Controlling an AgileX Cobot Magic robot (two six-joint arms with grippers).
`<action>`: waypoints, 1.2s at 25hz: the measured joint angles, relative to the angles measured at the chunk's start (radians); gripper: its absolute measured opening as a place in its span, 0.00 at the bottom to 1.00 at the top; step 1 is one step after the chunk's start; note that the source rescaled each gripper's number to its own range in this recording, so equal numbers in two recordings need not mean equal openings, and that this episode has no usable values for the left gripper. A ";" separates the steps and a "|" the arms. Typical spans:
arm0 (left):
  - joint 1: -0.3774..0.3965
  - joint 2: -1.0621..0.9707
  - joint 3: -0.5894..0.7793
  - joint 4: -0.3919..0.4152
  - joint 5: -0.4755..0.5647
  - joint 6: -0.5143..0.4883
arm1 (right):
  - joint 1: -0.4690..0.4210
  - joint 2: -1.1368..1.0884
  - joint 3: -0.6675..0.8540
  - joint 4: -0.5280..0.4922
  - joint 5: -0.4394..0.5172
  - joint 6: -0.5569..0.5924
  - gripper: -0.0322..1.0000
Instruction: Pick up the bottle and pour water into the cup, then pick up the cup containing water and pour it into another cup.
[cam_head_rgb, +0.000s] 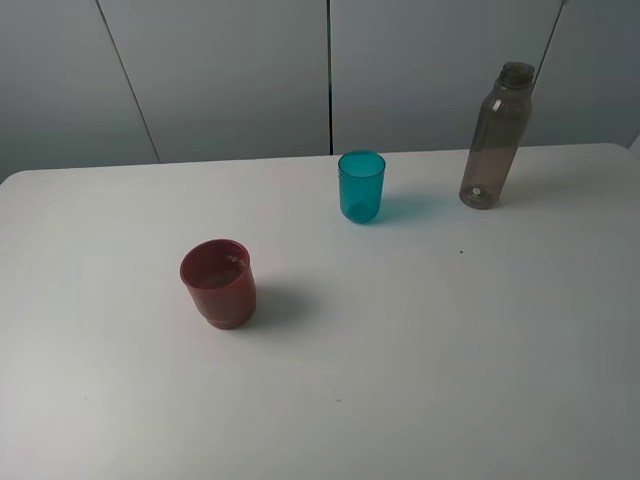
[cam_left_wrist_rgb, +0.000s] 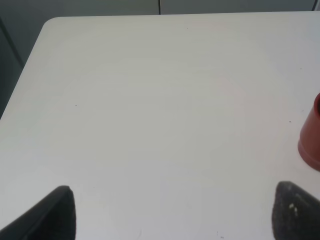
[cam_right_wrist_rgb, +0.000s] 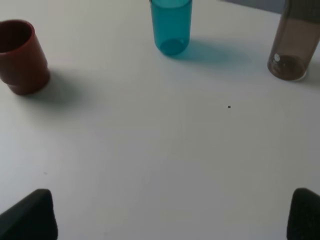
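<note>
The smoky grey-brown bottle (cam_head_rgb: 495, 138) stands upright at the back right of the white table (cam_head_rgb: 420, 350), and shows in the right wrist view (cam_right_wrist_rgb: 292, 47). The teal cup (cam_head_rgb: 361, 187) stands upright near the back middle, also in the right wrist view (cam_right_wrist_rgb: 171, 26). The dark red cup (cam_head_rgb: 218, 283) stands upright left of centre; it shows in the right wrist view (cam_right_wrist_rgb: 20, 56) and at the edge of the left wrist view (cam_left_wrist_rgb: 312, 137). My left gripper (cam_left_wrist_rgb: 172, 212) is open and empty above bare table. My right gripper (cam_right_wrist_rgb: 172, 215) is open and empty, short of all three objects. Neither gripper shows in the exterior high view.
A grey panelled wall (cam_head_rgb: 230, 70) stands behind the table. The table's rounded back left corner (cam_left_wrist_rgb: 47, 25) shows in the left wrist view. A small dark speck (cam_head_rgb: 461, 251) lies on the table in front of the bottle.
</note>
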 joint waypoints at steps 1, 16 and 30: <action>0.000 0.000 0.000 0.000 0.000 0.000 | 0.000 -0.019 0.000 -0.008 0.000 0.014 0.97; 0.000 0.000 0.000 0.000 0.000 0.000 | -0.311 -0.046 0.000 -0.048 0.000 0.063 0.97; 0.000 0.000 0.000 0.000 0.000 0.000 | -0.400 -0.046 0.000 -0.049 0.000 0.061 0.97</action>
